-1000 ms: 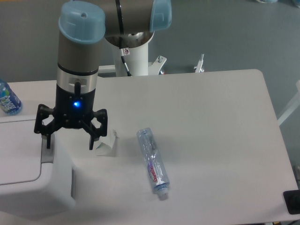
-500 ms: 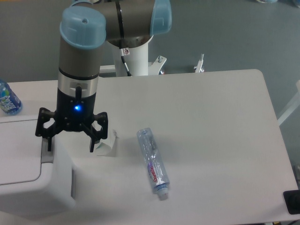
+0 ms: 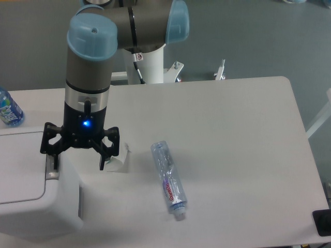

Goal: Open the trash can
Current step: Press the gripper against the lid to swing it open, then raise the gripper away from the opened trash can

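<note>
The trash can point(image 3: 31, 206) is a large white plastic bin at the left edge of the table, with a flat inset lid and a grey push strip point(image 3: 50, 168) along its right edge. My gripper point(image 3: 77, 164) hangs at a tilt over the bin's right edge, with its blue light on. It is open and empty. Its left finger point(image 3: 51, 159) is at the grey push strip. Its right finger point(image 3: 104, 161) hangs just beyond the bin's side, in front of a small white carton.
A small folded white carton point(image 3: 120, 161) stands just right of the gripper. A clear plastic bottle point(image 3: 168, 181) lies on the table in the middle. A blue-labelled bottle point(image 3: 9, 109) stands behind the bin at the far left. A black object point(image 3: 321, 223) sits at the front right corner.
My gripper has moved down a little and slightly to the right over the bin's right edge. It stays open. The bin's lid and the other objects have not moved.
</note>
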